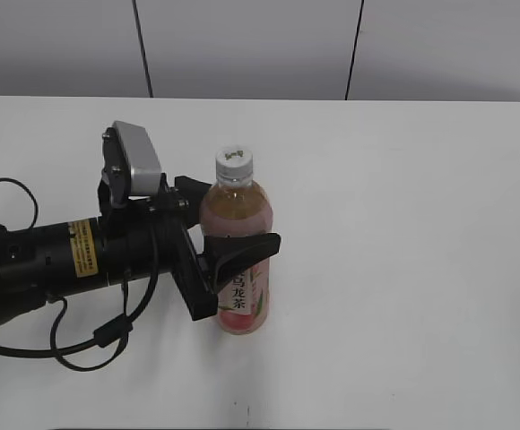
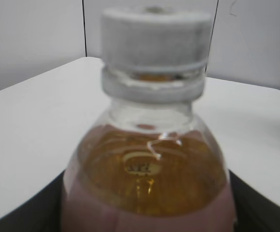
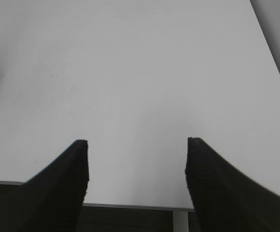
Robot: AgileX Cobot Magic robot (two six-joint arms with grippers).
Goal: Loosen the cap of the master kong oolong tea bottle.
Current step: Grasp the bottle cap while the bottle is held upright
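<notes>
The master kong oolong tea bottle [image 1: 236,260] stands upright on the white table [image 1: 403,224], pale amber tea inside, pink label with black characters low on its front. Its white ribbed cap [image 1: 233,162] with a small dark logo sits on the neck. My left gripper [image 1: 233,233] is shut on the bottle's body, one black finger on each side, below the shoulder. In the left wrist view the bottle [image 2: 149,183] fills the frame with the cap [image 2: 155,36] at the top. My right gripper [image 3: 136,164] is open and empty over bare table; it is out of the exterior view.
The left arm's black body and cable [image 1: 63,260] lie across the table's left side. A grey panelled wall [image 1: 260,45] runs behind the table's far edge. The table's edge shows below the right fingers [image 3: 130,207].
</notes>
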